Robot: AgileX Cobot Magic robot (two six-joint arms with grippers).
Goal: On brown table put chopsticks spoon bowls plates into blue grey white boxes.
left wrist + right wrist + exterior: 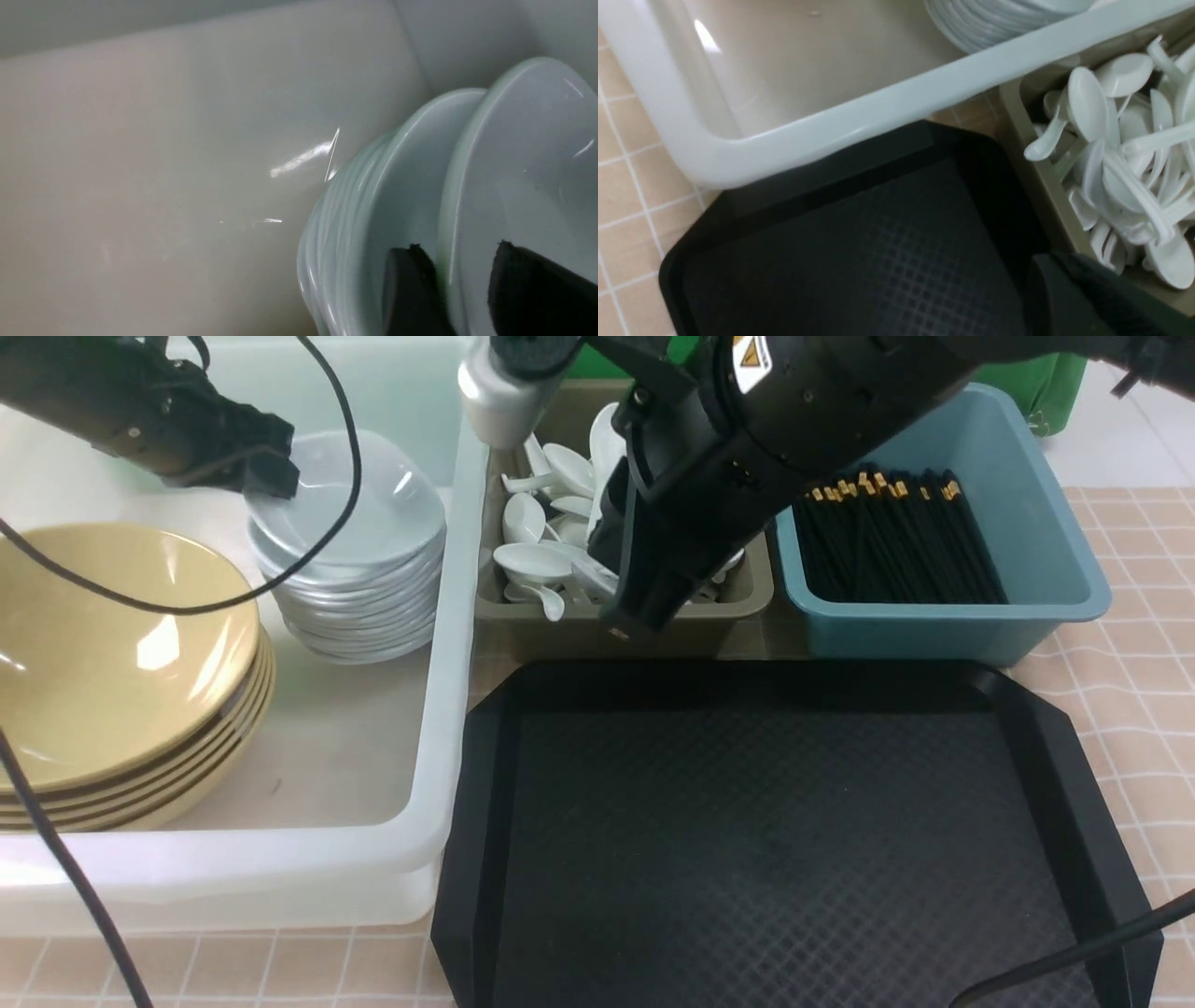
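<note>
Front view: your left gripper point(271, 478) is hanging at upper left over the stack of white dishes point(355, 588) in the white box point(439, 728). Your right gripper point(639, 611), closed and seemingly holding a spoon, is hovering at the grey box point(579, 637) of spoons point(527, 560).

Left wrist view: the fingers point(411, 289) are standing apart astride the rim of the top dish point(523, 163), so you seem to be releasing it; next, lift straight clear.

Right wrist view: only one dark finger is showing, lower right.
</note>
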